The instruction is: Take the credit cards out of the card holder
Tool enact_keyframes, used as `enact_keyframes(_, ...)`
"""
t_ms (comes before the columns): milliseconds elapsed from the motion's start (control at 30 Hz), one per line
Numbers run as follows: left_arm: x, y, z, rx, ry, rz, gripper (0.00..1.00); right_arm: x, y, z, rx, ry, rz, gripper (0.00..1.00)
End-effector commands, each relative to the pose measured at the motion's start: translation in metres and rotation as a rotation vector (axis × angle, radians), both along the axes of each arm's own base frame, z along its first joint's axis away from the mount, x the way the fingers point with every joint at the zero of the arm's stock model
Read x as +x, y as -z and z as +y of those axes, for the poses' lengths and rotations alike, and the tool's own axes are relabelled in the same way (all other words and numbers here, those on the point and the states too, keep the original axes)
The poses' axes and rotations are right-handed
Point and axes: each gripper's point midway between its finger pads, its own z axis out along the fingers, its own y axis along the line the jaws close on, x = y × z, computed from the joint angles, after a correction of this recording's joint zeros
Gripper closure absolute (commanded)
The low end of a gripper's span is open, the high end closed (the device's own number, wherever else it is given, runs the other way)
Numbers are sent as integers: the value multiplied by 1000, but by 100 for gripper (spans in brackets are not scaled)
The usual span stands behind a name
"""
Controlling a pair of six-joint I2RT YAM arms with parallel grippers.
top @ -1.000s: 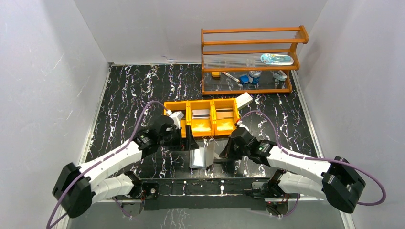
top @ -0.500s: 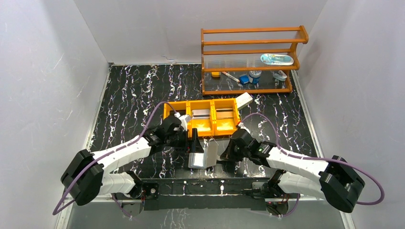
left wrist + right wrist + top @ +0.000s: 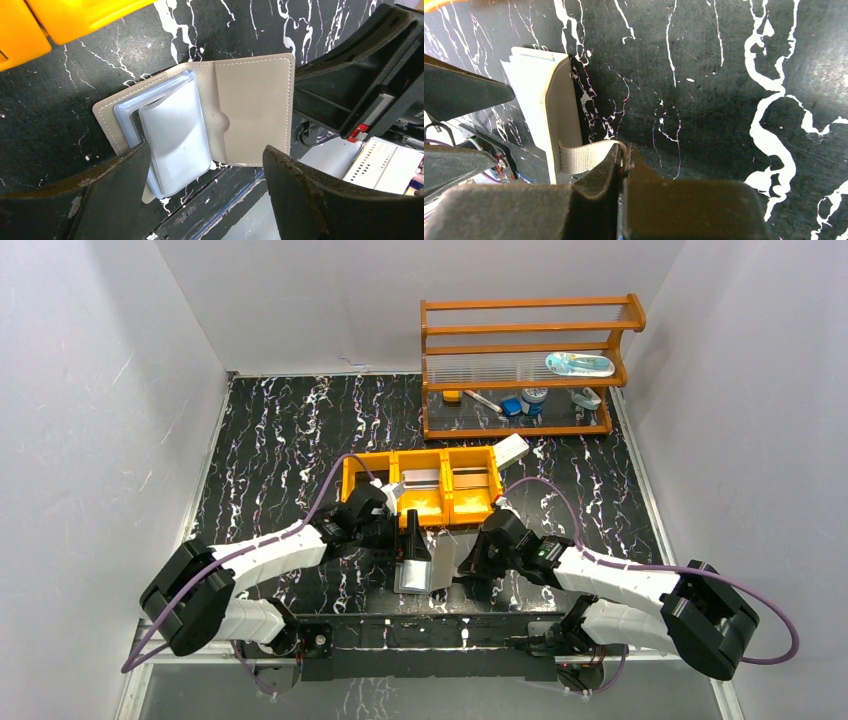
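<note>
**Card holder open at lower centre, a hand on either side**

In the top view I see the card holder [image 3: 420,568] lying open on the bench [image 3: 280,430] at lower centre, just below the orange tray [image 3: 440,510]. My left hand [image 3: 206,150] hovers over it with its fingers spread wide, the pale blue-grey sleeves showing between them. My right hand [image 3: 624,162] is pinched tight on the holder's strap [image 3: 581,156]. A silvery card [image 3: 422,478] lies in the tray's middle compartment and a brownish card [image 3: 473,480] in the right one.

Left gripper [image 3: 412,540] slid (rightward) over the card holder [image 3: 430,566].
</note>
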Motion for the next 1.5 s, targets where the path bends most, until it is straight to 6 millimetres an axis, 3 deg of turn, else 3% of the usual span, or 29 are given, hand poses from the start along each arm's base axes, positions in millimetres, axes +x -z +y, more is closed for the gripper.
enact_keyframes(0,-1,8,1,8,-25,9,20,2,-4,5,35,5,-5,93)
enact_keyframes(300,-6,12,-6,-21,8,29,23,0,-3,3,34,7,-2,93)
enact_keyframes(767,-9,-23,-32,-112,84,-15,28,-1,0,0,34,20,3,92)
enact_keyframes(967,-20,-38,-55,-184,178,-21,30,-1,1,0,31,27,7,89)
enact_keyframes(1167,-28,-31,-76,-168,237,-26,38,5,-4,-7,21,66,-22,87)
enact_keyframes(1333,-32,-21,-85,-169,240,-14,43,7,-9,-18,6,107,-42,68)
enact_keyframes(1467,-34,-5,-82,-143,219,6,47,11,-17,-30,-26,158,-64,67)
